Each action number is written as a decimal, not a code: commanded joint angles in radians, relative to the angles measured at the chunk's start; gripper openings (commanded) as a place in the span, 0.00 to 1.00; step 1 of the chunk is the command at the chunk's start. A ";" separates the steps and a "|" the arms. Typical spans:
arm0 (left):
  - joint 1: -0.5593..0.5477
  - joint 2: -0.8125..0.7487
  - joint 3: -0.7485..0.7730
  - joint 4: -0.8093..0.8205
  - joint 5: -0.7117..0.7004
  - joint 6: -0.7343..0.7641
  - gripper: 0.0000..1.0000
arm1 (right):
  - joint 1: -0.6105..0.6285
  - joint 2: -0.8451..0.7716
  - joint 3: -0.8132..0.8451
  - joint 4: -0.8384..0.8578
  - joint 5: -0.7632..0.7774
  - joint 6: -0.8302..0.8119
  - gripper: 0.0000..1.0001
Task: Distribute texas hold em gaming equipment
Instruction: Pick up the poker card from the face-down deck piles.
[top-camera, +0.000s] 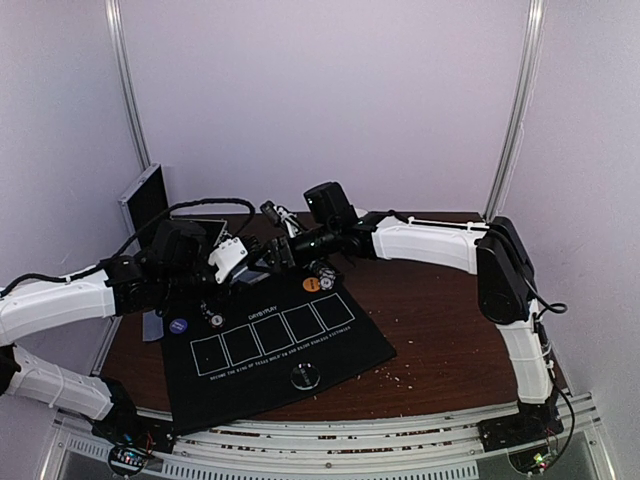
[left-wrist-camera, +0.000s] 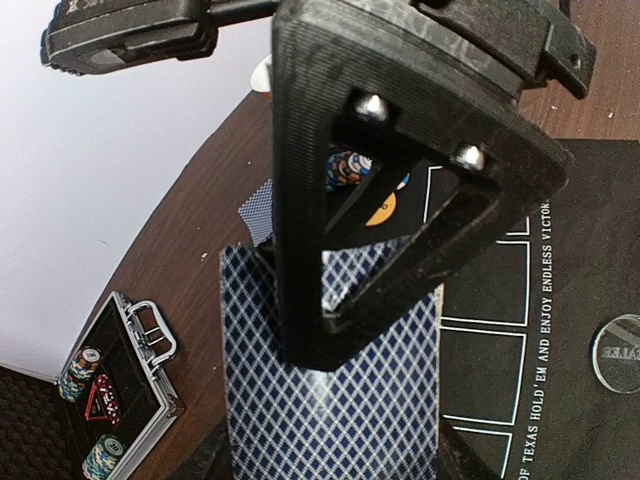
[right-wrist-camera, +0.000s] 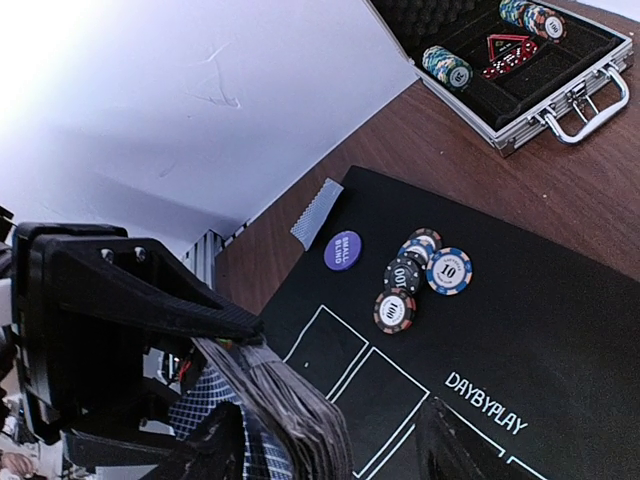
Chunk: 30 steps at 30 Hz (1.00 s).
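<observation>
We log the left gripper (left-wrist-camera: 318, 345) clamped on the deck of blue diamond-backed playing cards (left-wrist-camera: 340, 420), held above the black five-box felt mat (left-wrist-camera: 480, 330). Right gripper (right-wrist-camera: 330, 450): fingers apart, either side of the deck's edge.

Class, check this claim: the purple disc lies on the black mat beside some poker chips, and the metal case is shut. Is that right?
No. The metal case is open, not shut: the right wrist view shows chip stacks inside it. The purple disc does lie on the black mat beside the poker chips.

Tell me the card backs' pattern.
Blue-and-white diamond lattice on the cards; clearest in left wrist view.
</observation>
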 joint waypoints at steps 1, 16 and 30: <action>0.007 -0.011 -0.005 0.061 -0.012 0.013 0.52 | 0.003 -0.024 0.012 -0.059 0.042 -0.036 0.56; 0.007 -0.008 -0.008 0.060 -0.018 0.016 0.52 | -0.001 -0.076 0.016 -0.142 0.105 -0.088 0.36; 0.007 -0.005 -0.009 0.058 -0.019 0.015 0.52 | -0.001 -0.097 0.043 -0.200 0.132 -0.116 0.21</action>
